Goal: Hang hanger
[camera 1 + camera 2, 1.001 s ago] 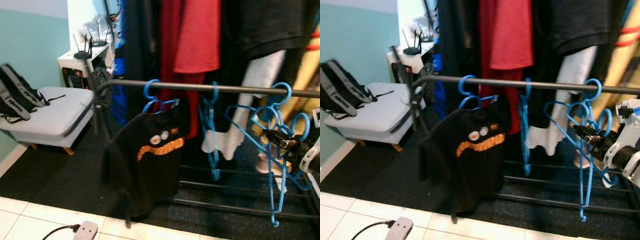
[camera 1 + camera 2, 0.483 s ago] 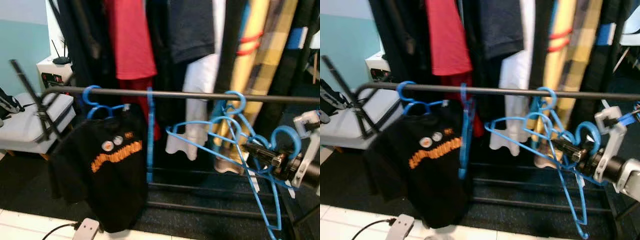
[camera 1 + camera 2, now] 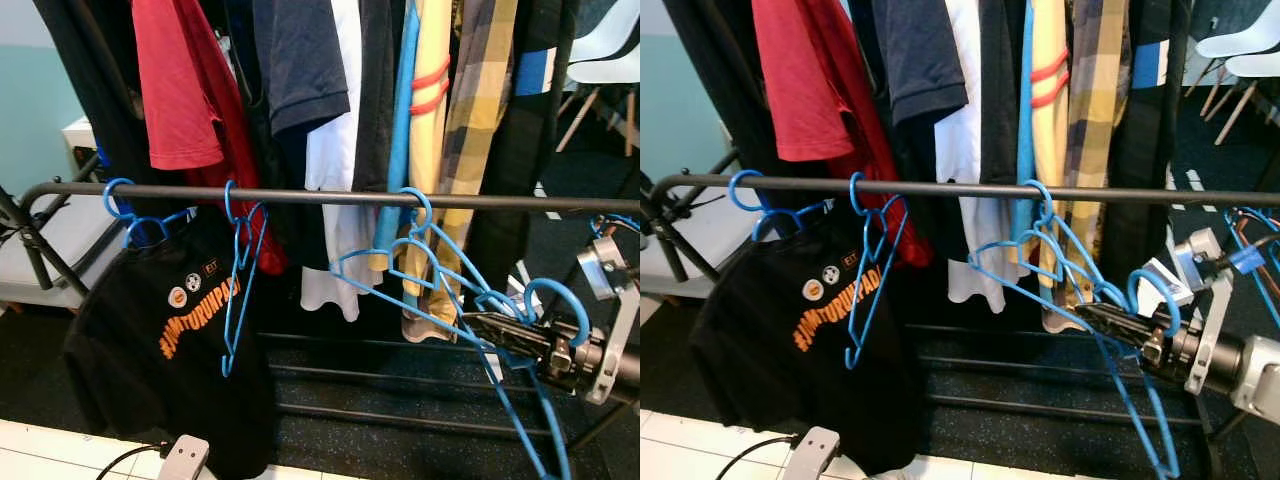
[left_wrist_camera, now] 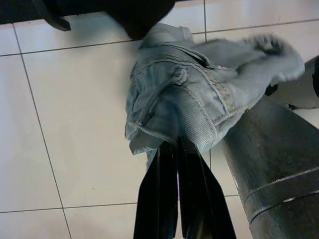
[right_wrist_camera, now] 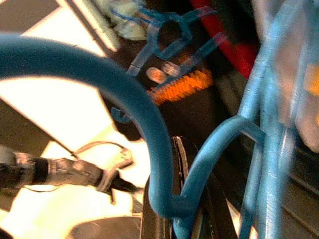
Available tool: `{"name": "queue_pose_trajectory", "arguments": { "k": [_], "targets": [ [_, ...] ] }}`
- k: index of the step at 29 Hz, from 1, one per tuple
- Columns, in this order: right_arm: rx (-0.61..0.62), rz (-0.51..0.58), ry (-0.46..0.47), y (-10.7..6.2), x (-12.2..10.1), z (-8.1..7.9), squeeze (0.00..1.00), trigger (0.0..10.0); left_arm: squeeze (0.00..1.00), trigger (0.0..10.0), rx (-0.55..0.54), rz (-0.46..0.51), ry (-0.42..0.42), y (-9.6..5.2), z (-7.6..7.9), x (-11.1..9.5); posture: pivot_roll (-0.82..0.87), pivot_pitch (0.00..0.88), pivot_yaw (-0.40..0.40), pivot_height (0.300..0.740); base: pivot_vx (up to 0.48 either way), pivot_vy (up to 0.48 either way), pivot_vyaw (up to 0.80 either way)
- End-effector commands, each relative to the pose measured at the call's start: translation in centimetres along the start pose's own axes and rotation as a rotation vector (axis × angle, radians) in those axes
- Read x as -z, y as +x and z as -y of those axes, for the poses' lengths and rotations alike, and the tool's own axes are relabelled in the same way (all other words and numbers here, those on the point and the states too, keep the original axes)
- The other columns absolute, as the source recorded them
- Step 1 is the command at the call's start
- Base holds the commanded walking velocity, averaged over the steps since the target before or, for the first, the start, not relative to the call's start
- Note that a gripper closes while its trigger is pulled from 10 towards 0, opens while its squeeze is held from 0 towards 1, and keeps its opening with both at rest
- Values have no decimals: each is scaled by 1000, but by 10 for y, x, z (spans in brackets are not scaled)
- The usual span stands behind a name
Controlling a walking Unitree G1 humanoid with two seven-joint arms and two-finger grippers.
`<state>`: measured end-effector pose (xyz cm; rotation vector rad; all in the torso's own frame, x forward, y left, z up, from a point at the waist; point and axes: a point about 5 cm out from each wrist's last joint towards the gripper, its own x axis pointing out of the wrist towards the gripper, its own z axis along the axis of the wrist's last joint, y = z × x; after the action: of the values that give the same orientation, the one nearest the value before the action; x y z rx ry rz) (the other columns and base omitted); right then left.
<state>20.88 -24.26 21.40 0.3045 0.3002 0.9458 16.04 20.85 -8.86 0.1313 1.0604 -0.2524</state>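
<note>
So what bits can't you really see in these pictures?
- Right gripper: how many blue hangers it pinches; they tangle in both eye views.
- Black T-shirt: its orange print is too small to read.
- Right wrist view: blurred, the rail can't be made out.
- Denim garment in the left gripper: bunched up, its type is unclear.

A home clothes corner: laden garment rack (image 3: pixel 300 198), tiled floor (image 4: pixel 75 124), white chairs (image 3: pixel 1240 45).
</note>
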Motion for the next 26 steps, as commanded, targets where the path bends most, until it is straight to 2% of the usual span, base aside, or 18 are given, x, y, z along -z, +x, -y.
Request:
{"name": "queue_pose_trajectory", "arguments": {
  "k": [1, 7, 12, 13, 16, 17, 19, 20, 21, 22, 24, 25, 26],
  "targets": [
    [-23, 40, -5, 0, -4, -5, 0, 10000, 0, 10000, -19, -23, 4, -3, -7, 4, -213, 0, 73, 740, 0, 0, 0],
    [-3, 34, 13, 2, 2, -2, 0, 10000, 0, 10000, -21, -25, 4, -3, -8, 5, -209, 0, 70, 740, 0, 0, 0],
    [62, 117, 13, -3, -7, 5, 0, 10000, 0, 10000, -23, -27, 3, -3, -8, 5, -207, 0, 70, 740, 0, 0, 0],
    [142, 146, 33, -8, -11, 14, 0, 10000, 0, 10000, -24, -28, 4, -3, -8, 5, -208, 0, 71, 740, 0, 0, 0],
    [197, 164, 49, -12, -13, 20, 0, 10000, 0, 10000, -25, -28, 4, -3, -8, 5, -208, 0, 71, 740, 0, 0, 0],
    [236, 204, 69, -17, -19, 24, 0, 10000, 0, 10000, -25, -31, 7, -3, -9, 6, -213, 0, 73, 740, 0, 0, 0],
    [236, 204, 69, -17, -19, 24, 0, 10000, 0, 10000, -25, -31, 7, -3, -9, 6, -213, 0, 73, 740, 0, 0, 0],
    [299, 225, 108, -20, -20, 30, 0, 10000, 0, 10000, -26, -33, 10, -3, -9, 6, -217, 0, 73, 740, 0, 0, 0],
    [299, 225, 108, -20, -20, 30, 0, 10000, 0, 10000, -26, -33, 10, -3, -9, 6, -217, 0, 73, 740, 0, 0, 0],
    [347, 176, 162, -21, -11, 34, 0, 10000, 0, 10000, -25, -36, 14, -4, -9, 6, -220, 0, 76, 740, 0, 0, 0],
    [347, 176, 162, -21, -11, 34, 0, 10000, 0, 10000, -25, -36, 14, -4, -9, 6, -220, 0, 76, 740, 0, 0, 0],
    [361, 111, 191, -21, -1, 33, 0, 10000, 0, 10000, -24, -37, 16, -4, -10, 6, -219, 0, 76, 740, 0, 0, 0],
    [361, 111, 191, -21, -1, 33, 0, 10000, 0, 10000, -24, -37, 16, -4, -10, 6, -219, 0, 76, 740, 0, 0, 0]
  ]
}}
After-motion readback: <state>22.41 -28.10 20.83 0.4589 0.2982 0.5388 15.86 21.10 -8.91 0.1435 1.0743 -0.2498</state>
